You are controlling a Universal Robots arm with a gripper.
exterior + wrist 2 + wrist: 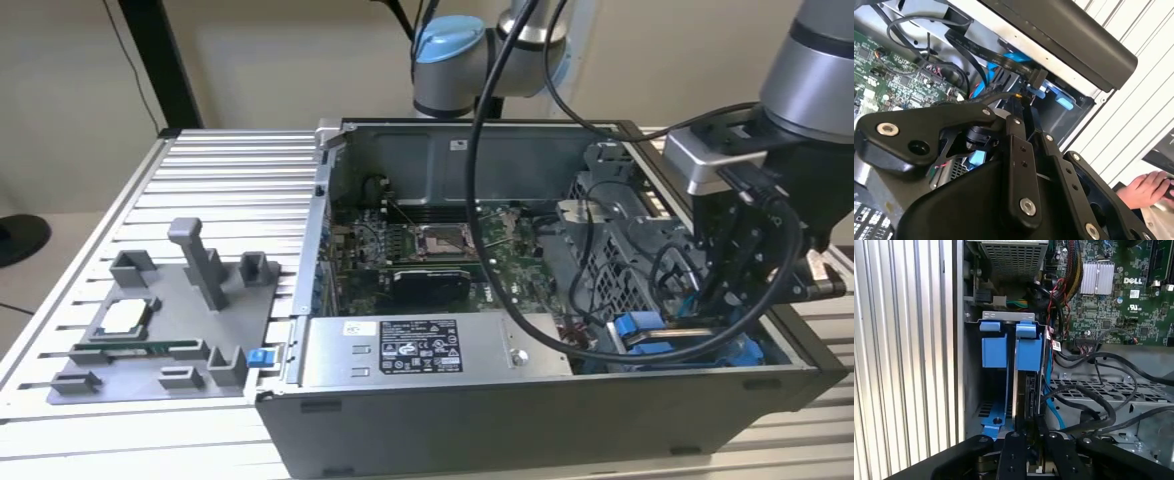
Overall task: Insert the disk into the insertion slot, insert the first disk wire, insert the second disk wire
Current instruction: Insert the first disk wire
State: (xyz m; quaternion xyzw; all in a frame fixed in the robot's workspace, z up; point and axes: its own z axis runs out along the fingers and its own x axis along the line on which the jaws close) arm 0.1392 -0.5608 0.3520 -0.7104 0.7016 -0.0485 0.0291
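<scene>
Where the slatted table (214, 160) runs out to its left edge in the exterior view, a grey fixture (147, 340) sits with small parts on it, well apart from the work. Centre of table: an open computer case (534, 425), motherboard (441, 250) exposed. A grey box (501, 350) with a black-and-white sticker lies along the case's front wall. Toward the table's right edge, in the case's front right corner, is the insertion slot (643, 335), blue rails showing. The gripper (705, 318) reaches down into it from the arm above.

First wrist view: the disk (1029, 390) stands edge-on between the slot's blue rails, its blue carrier tab about level with the neighbouring tab at the bay's far end. The jaws are nearly shut at the disk's near edge and look to be on a thin black cable's connector, not on the disk. Second wrist view: the gripper's tip is close to blue plastic and a black connector; contact cannot be told. A person's hand (1146, 189) rests outside the case.

Judgement: step one looks done. The disk looks deep in the slot, though full seating cannot be confirmed. Black cables (1110, 410) lie loose over the metal cage beside the bay. One disk wire looks already inserted and the gripper is at the other, so only the last step of three is left.
</scene>
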